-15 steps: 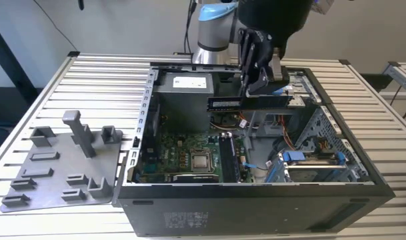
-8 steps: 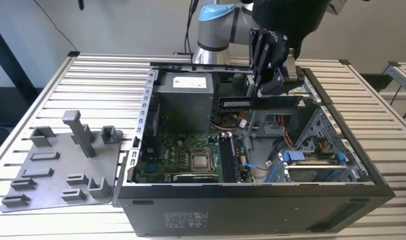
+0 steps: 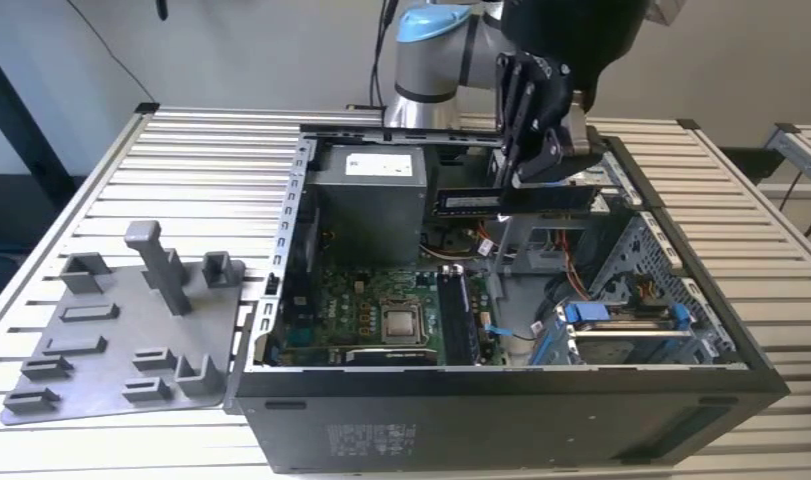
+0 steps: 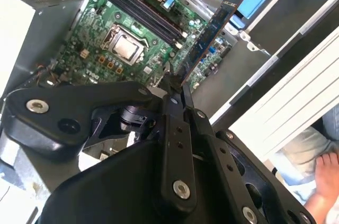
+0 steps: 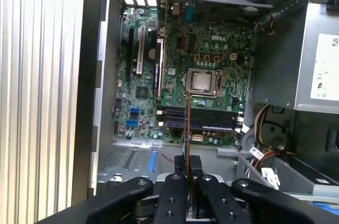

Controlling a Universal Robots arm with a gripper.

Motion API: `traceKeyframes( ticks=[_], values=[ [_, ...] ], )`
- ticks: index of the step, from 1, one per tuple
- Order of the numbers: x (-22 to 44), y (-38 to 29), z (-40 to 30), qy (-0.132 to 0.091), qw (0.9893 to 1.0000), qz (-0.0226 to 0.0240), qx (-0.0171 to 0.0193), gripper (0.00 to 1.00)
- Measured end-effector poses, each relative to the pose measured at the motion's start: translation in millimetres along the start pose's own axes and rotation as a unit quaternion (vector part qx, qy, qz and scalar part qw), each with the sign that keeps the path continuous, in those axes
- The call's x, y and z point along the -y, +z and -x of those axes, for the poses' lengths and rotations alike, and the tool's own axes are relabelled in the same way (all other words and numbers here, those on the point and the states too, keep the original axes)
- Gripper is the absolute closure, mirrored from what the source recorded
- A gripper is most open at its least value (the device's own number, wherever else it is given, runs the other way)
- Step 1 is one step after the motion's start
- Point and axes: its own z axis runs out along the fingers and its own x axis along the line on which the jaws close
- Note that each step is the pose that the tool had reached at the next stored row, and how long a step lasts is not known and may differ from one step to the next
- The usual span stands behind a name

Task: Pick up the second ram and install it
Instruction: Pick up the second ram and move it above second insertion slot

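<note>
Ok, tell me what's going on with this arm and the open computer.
The arm's gripper has its jaws shut on the long, thin dark green-black memory board, holding it over the open black computer case. The board hangs above the green motherboard, not yet seated in a slot. A grey plastic holder tray lies on the slatted metal table at the exterior view's left of the case.

The gripper [image 3: 536, 180] clamps the second ram [image 3: 485, 202] level above the open computer case [image 3: 512, 415], beside the grey power-supply box [image 3: 365, 205], with the holder tray [image 3: 112, 350] at the exterior view's left.
</note>
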Motion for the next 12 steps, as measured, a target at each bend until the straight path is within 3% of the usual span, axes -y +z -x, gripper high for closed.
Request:
traceKeyframes(
  ticks=[12],
  values=[
    [1.7,1.3,28.4,0.0,1.0,0.0,0.0007,0.86]
  ],
)
